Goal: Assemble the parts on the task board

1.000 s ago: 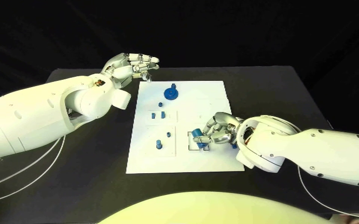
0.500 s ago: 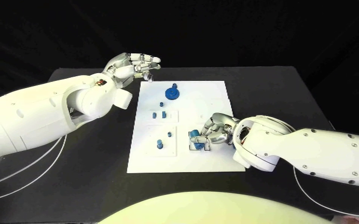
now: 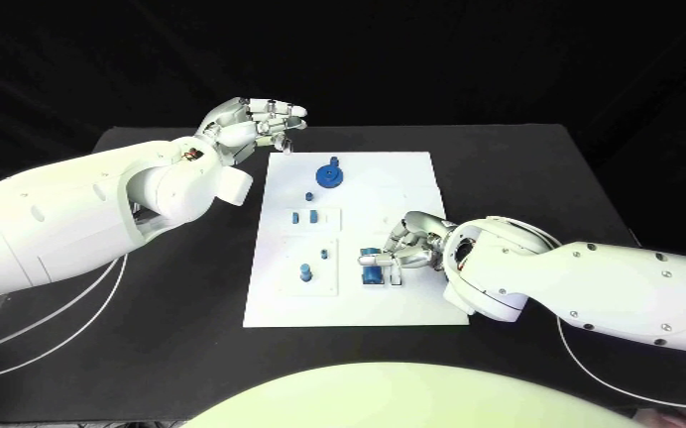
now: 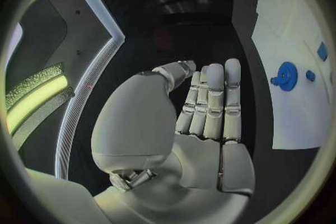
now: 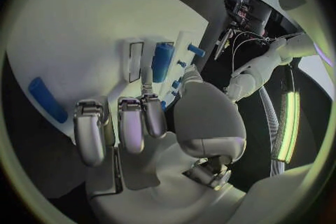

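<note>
Two robot hands are seen: the right robot hand (image 3: 404,247) has a finger laid across a blue part (image 3: 373,264) at a slot near the task board (image 3: 414,175) middle, while the left robot hand (image 3: 255,128) is held curled and empty beyond the board's far corner above the bench (image 3: 514,165); the part should be kept flat and pressed down gently

The task board (image 3: 407,294) lay in the middle of the table (image 3: 529,160). Toward the board's far edge stood a round part (image 3: 329,177); nearer the robot a pair of small parts (image 3: 300,218) lay on the board's left half, with two more parts (image 3: 304,272) nearer still. The right hand (image 3: 414,245) rested on the board's near right half at another part (image 3: 372,266), while the left hand (image 3: 255,126) was beyond the board's far left corner, over the table.
</note>
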{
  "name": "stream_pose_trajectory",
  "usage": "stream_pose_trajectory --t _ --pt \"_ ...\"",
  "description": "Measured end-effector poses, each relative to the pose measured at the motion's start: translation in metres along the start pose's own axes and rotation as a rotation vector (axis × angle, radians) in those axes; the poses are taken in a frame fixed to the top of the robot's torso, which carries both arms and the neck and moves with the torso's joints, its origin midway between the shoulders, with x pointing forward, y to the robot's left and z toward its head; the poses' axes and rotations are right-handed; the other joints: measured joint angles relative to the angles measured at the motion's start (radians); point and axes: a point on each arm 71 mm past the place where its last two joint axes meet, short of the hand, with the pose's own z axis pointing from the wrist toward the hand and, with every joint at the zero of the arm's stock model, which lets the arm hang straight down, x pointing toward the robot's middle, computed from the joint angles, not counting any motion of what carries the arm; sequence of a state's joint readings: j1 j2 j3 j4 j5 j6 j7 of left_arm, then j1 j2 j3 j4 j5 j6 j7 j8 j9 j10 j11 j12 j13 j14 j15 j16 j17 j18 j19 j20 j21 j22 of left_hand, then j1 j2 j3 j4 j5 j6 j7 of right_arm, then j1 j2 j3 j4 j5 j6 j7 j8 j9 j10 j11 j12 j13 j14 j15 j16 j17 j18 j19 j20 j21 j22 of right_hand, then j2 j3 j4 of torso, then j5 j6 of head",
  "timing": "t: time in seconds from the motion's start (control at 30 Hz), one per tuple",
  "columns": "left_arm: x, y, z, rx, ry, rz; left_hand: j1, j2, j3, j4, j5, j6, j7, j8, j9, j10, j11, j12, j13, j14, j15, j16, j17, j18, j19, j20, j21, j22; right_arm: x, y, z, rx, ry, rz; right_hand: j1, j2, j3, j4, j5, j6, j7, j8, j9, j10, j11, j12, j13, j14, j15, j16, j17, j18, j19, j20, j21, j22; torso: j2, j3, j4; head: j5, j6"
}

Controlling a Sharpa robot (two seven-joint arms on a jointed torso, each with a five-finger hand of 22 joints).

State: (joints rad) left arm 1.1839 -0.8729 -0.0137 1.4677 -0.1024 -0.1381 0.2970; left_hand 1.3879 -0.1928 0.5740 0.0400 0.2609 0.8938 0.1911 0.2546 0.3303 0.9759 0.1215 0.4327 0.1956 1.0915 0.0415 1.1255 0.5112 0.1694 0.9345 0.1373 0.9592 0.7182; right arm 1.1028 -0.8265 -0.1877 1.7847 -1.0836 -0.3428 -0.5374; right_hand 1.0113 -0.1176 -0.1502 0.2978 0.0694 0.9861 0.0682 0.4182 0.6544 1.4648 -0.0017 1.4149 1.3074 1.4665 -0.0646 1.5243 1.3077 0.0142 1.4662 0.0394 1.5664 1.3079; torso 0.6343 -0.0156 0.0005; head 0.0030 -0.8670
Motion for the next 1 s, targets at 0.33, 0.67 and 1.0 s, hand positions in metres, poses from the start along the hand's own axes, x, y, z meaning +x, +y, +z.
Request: stream_pose_trajectory --t 0.33,0.67,1.0 --pt "0.0 0.0 0.0 -0.001 0.0 0.0 0.0 0.0 0.0 0.0 0.0 0.0 0.0 0.0 0.001 0.0 0.0 0.0 0.0 0.0 0.0 0.0 -0.001 0.0 0.0 0.0 0.0 0.0 -0.001 -0.002 -0.004 -0.011 -0.018 -0.021 0.009 0.009 0.017 -0.003 0.009 0.0 0.0 0.0 0.008 0.0 0.0 0.0 0.0 0.0 0.0 0.0 0.0 0.0 0.0 0.0 0.0 0.0 -0.001 0.0005 -0.0003 0.0 0.002" --pt "-0.001 0.0 -0.001 -0.002 -0.003 0.001 0.0 0.0 0.0 0.0 0.0 0.0 0.0 0.0 0.001 0.0 0.0 0.0 0.0 0.0 0.0 0.0 -0.001 0.0 0.0 0.0 0.0 0.0 -0.003 -0.006 -0.019 -0.038 -0.025 -0.03 0.181 0.02 0.048 -0.01 0.062 0.0 0.0 0.0 0.016 0.0 0.0 0.0 0.0 0.0 0.0 0.0 0.0 0.0 0.0 0.0 0.0 0.0 0.0 0.0012 -0.0005 0.001 -0.004" --pt "-0.001 0.0 0.0 -0.002 -0.002 0.001 0.0 0.0 0.0 0.0 0.0 0.0 0.0 0.0 0.001 0.0 0.0 0.0 0.0 0.0 0.0 0.0 -0.001 0.0 0.0 0.0 0.0 0.0 0.0 -0.003 -0.018 -0.065 -0.019 -0.052 0.271 0.002 0.101 -0.012 0.048 0.02 -0.013 0.012 0.022 0.0 -0.007 0.022 0.0 0.0 -0.007 0.0 0.0 0.0 0.0 -0.007 0.0 0.0 -0.001 0.0006 -0.001 0.003 -0.005"
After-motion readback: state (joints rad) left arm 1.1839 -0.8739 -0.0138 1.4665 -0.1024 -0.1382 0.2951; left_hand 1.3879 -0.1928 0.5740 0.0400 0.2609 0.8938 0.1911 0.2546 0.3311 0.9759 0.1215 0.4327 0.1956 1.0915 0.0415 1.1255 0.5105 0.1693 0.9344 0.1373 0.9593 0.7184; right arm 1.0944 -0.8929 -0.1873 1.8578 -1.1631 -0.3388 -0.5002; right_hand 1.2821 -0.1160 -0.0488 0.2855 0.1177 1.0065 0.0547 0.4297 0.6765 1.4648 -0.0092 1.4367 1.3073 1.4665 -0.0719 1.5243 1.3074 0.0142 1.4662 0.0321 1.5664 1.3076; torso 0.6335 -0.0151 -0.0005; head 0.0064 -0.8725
